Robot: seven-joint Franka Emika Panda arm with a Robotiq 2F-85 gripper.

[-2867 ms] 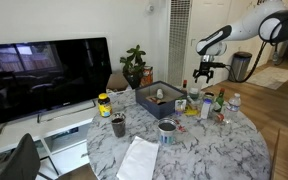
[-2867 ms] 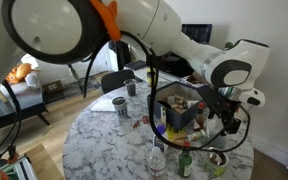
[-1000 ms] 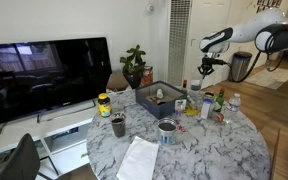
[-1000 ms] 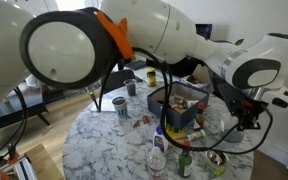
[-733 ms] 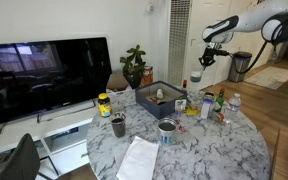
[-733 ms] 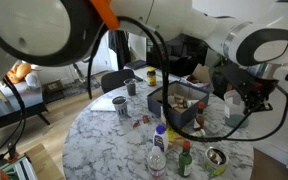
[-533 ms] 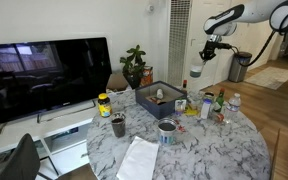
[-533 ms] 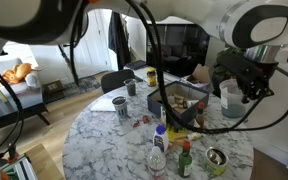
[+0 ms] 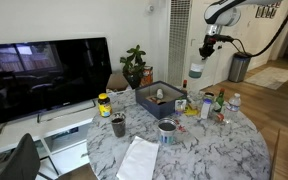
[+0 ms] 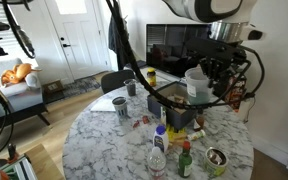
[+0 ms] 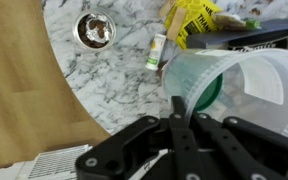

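Holding a clear cup [image 11: 246, 82] high over the marble table [image 9: 216, 150], gripper [image 9: 200, 61] jaws clamped on its rim, blue bin [image 9: 147, 101] and bottles [image 10: 158, 152] below.

Exterior views sharing table [image 9: 199, 152]; wrist downward

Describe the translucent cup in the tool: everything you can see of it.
The cup is a round, milky see-through plastic tub with an open mouth and thin walls. A green patch shows through its wall in the wrist view; what it is cannot be told. The tool grips it at the wall, one finger either side. In both exterior views it hangs roughly upright in the air, clear of the marble table. Nothing else touches it.
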